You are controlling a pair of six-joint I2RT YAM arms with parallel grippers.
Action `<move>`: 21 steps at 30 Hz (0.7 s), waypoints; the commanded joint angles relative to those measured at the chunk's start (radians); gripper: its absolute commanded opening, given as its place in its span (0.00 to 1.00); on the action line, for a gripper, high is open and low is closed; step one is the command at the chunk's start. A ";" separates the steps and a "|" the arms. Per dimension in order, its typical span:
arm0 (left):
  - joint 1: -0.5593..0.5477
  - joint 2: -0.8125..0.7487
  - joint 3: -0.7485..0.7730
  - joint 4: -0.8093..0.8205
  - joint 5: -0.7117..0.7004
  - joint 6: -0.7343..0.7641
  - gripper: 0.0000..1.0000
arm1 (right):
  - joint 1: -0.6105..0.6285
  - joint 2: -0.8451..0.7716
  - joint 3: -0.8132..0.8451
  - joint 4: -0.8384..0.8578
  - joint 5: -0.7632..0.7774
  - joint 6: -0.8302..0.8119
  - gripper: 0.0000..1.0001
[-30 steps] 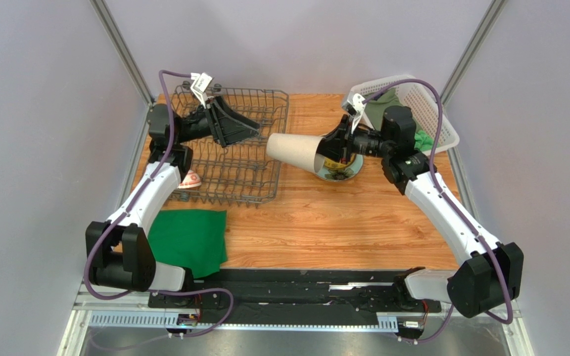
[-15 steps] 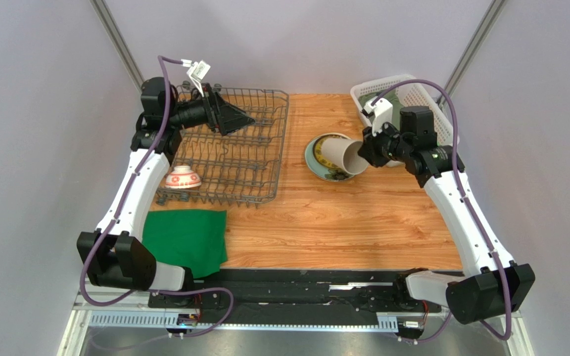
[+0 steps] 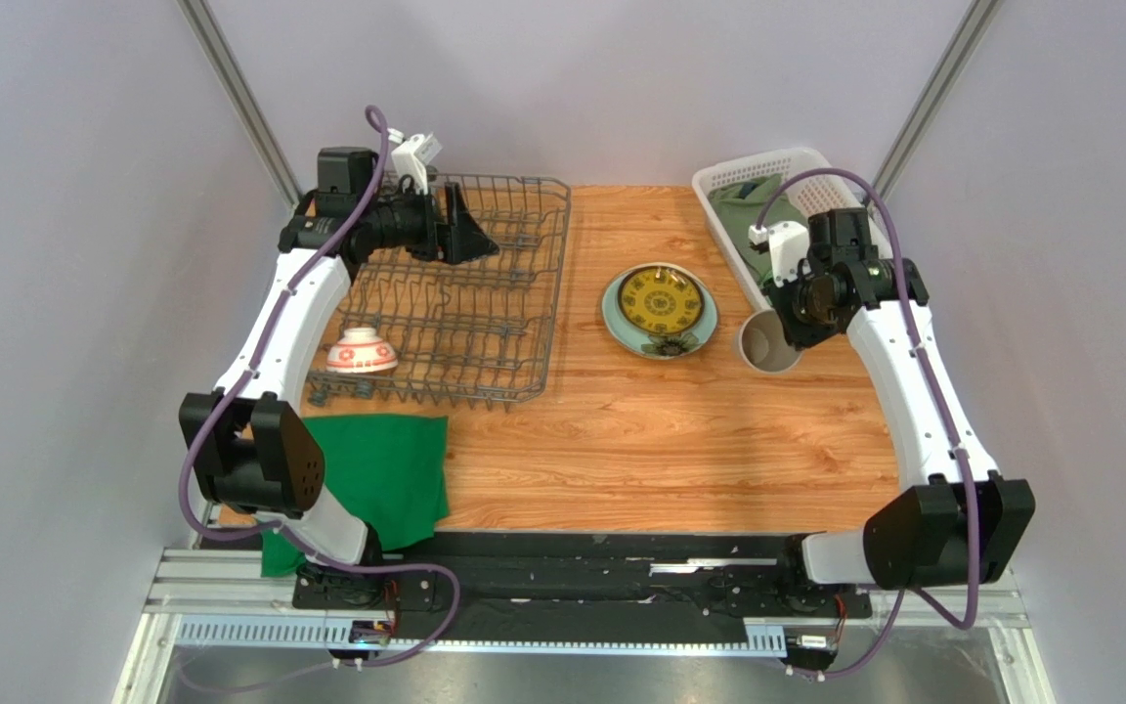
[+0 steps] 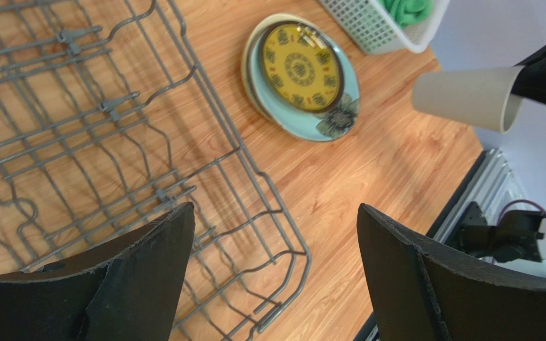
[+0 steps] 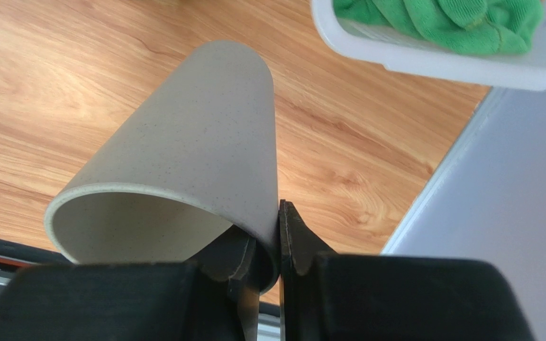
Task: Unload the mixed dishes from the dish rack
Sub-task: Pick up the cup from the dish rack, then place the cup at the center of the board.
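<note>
Item: beige handleless cup (image 5: 183,163), pinched at its rim by the right gripper (image 5: 267,249), one finger inside the wall and one outside, jaws narrow on the thin ceramic. The cup hangs mouth-up below the gripper, over bare wood of the table (image 3: 643,440). Its base hangs well clear of the wood. Step judged in hand: setting the cup down outside the dish rack (image 3: 481,294). The next move calls for a level lowering until the base sits flat, a parting of the fingers, then a straight lift clear of the rim. Clearances: the white lattice basket (image 3: 753,165) and the table's right edge lie close on the gripper's outer side. The yellow patterned plate (image 3: 659,301), stacked on the pale teal plate (image 3: 628,335), lies near on its inner side, apart from the cup. Open wood runs back toward the arm bases. Left gripper (image 4: 272,213): spread wide, empty, poised over the rack's far wires. Remaining in the rack: small red-and-white patterned bowl (image 3: 361,351), at the near left corner, below the left forearm.
</note>
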 commanded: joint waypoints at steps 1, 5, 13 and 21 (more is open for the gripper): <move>0.007 -0.007 0.039 -0.058 -0.081 0.103 0.91 | -0.036 0.059 0.086 -0.085 0.074 -0.061 0.00; 0.007 -0.002 0.034 -0.075 -0.088 0.134 0.91 | -0.052 0.131 0.118 -0.128 0.054 -0.067 0.00; 0.007 -0.013 0.028 -0.098 -0.091 0.169 0.91 | -0.065 0.274 0.143 -0.165 -0.085 -0.078 0.00; 0.007 -0.005 0.017 -0.101 -0.085 0.177 0.91 | -0.098 0.392 0.203 -0.169 -0.118 -0.069 0.00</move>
